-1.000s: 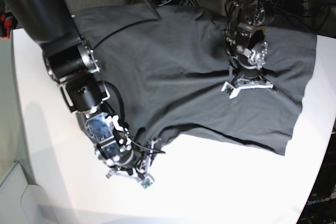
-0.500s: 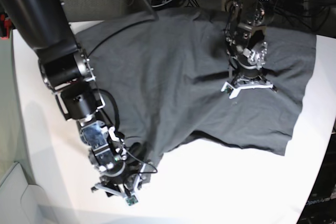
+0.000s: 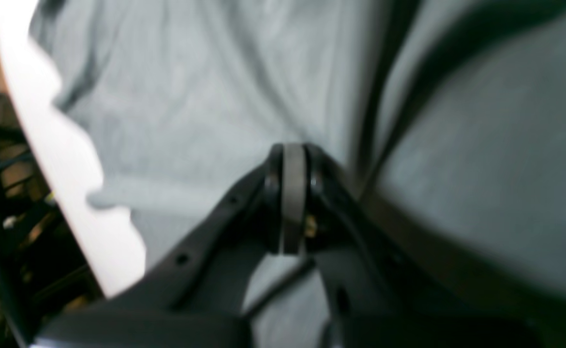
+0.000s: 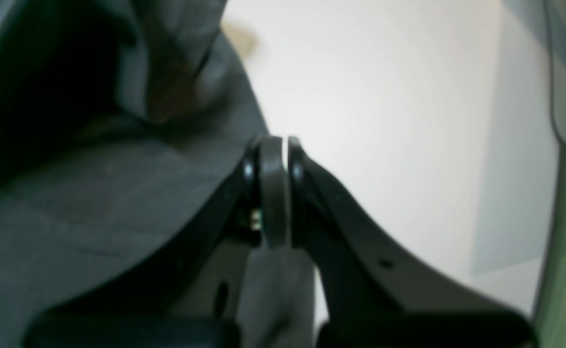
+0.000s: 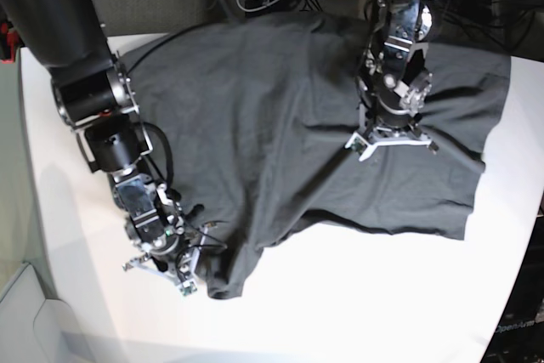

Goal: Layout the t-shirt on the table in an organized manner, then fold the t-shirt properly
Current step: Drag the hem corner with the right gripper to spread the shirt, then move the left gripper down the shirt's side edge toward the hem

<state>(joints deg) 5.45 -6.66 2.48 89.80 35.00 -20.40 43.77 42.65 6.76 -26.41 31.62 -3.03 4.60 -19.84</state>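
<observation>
laying out: both jaws clenched on the shirt [image 5: 280, 116], corner dragged over the desk [image 5: 357, 295]; next, pull it flat.

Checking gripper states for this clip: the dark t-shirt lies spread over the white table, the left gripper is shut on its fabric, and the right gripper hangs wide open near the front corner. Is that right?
Not quite. The right gripper is not open: the right wrist view shows its jaws shut, with fabric of the t-shirt pinched between them. The rest holds: the shirt lies over the table, and the left gripper is shut on it.
</observation>
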